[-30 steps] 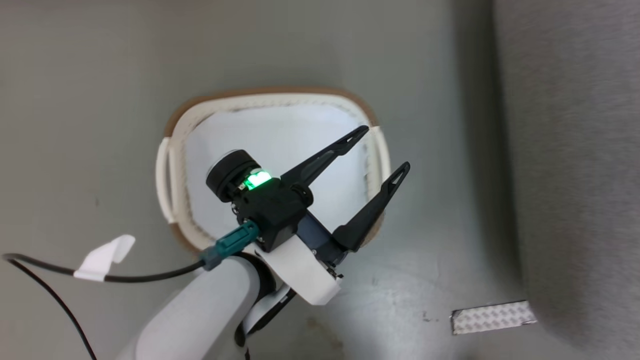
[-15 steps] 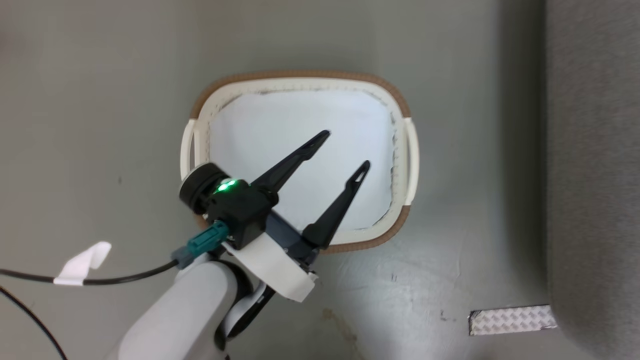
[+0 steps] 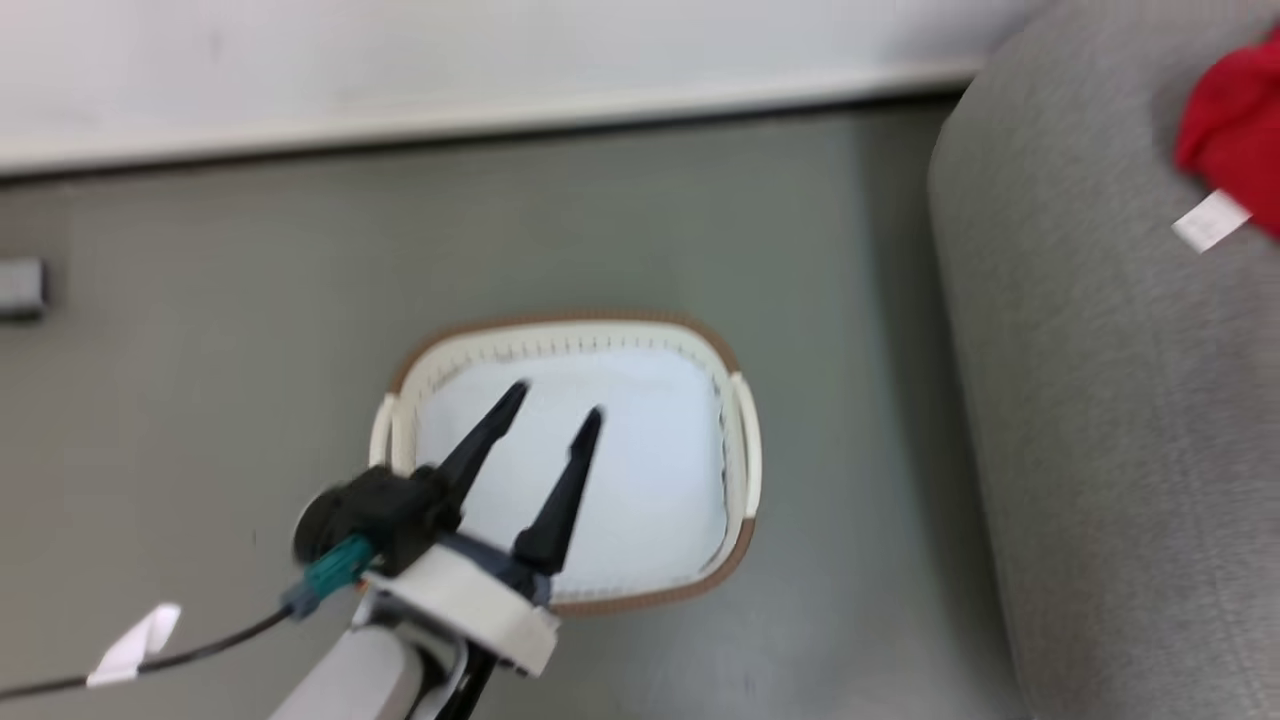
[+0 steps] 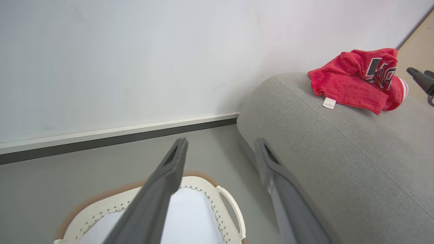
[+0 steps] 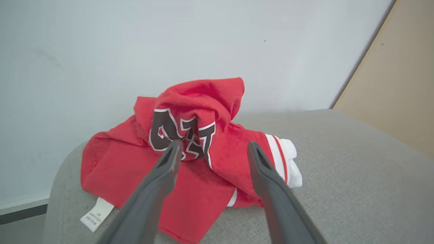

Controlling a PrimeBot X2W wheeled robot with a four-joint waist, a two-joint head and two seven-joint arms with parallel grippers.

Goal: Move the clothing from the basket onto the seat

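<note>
As we look down from the head, our left gripper (image 3: 557,400) hangs over the basket (image 3: 560,322) with its fingers spread and nothing between them, while the clothing (image 3: 1235,125) and its white tag (image 3: 1210,221) lie on the seat (image 3: 1100,450) at the upper right, well apart from the basket. From the left wrist we see the spread fingers above the basket's rim and the red clothing bunched on top of the seat near the wall (image 4: 135,51). From the right wrist, our right gripper (image 5: 213,145) is open just before the crumpled clothing, which rests on the seat, gripping none of it.
</note>
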